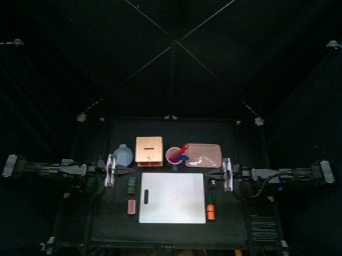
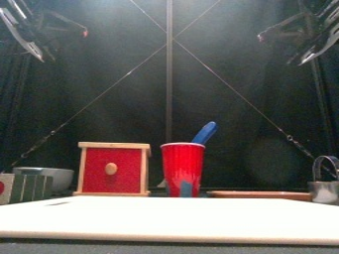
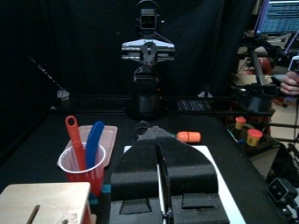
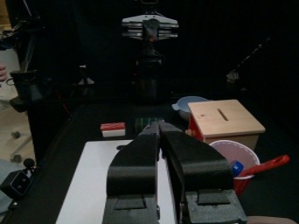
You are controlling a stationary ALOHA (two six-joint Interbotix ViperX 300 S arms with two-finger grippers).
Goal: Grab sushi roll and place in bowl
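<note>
1. Sushi roll (image 4: pixel 114 129): I judge it to be the small dark green striped piece lying at left, just off the white board (image 1: pixel 174 198).
2. Handling, as a judgement: light, soft and easily crushed. I should pinch gently across its short sides.
3. My left gripper (image 3: pixel 158 144) and right gripper (image 4: pixel 163 129) hang at the table's sides, jaws closed and empty.
4. Bowl: the light blue one at far left, next to the tan box. A red cup (image 2: pixel 183 169) stands beside the tan box (image 2: pixel 113 169), far centre.
5. Black table (image 1: pixel 107 232), curtained at the back and sides.

Glossy red plastic cup (image 2: pixel 183 167), matt wooden box (image 2: pixel 113 168), smooth white board (image 1: pixel 174 197)
</note>
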